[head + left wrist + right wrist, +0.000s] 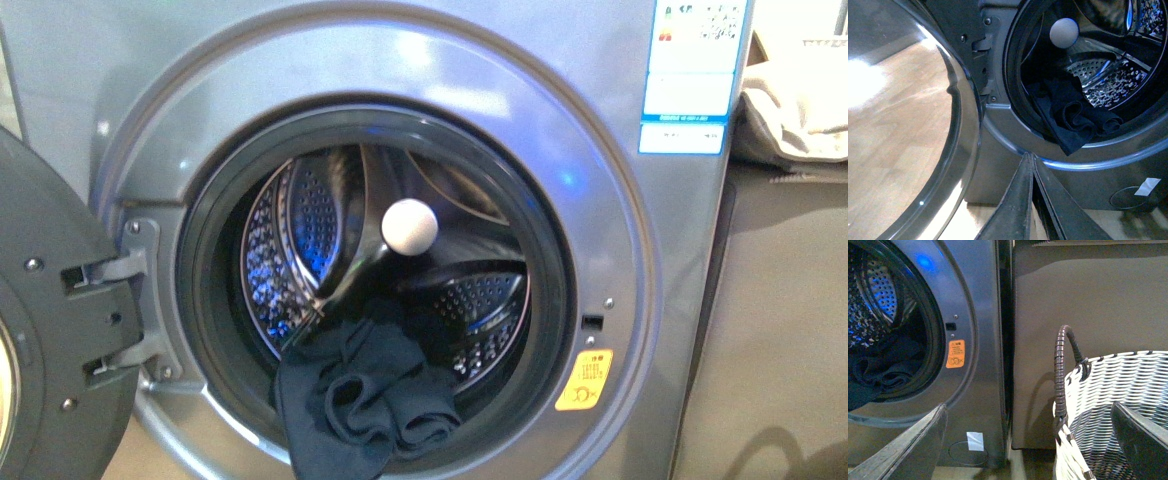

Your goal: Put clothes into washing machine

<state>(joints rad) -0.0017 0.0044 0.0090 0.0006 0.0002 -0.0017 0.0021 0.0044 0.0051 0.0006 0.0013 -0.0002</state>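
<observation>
Nearest the left wrist camera, the left gripper has its two dark fingers pressed together into a single point with nothing between them, while the right gripper stands spread wide, its two flat fingers far apart and bare. Beside the right gripper sits one woven basket, white strips laced with dark ones, with a dark wrapped loop handle. Just beyond lies the single piece of clothes, a dark navy, nearly black soft fabric crumpled into folds; it rests in the bottom of the porthole mouth, part inside the drum and part draped outward over the dark rubber rim, its long axis running from the drum floor down and out toward the front, the loose end hanging toward the floor. The washing machine is one smooth silver-grey front-loader, its round door swung open to the left on its hinge. One orange sticker sits by the rim. Deeper in, the perforated steel drum gleams blue, and one pale round ball shows within the opening. A beige cloth lies farther off at the right.
</observation>
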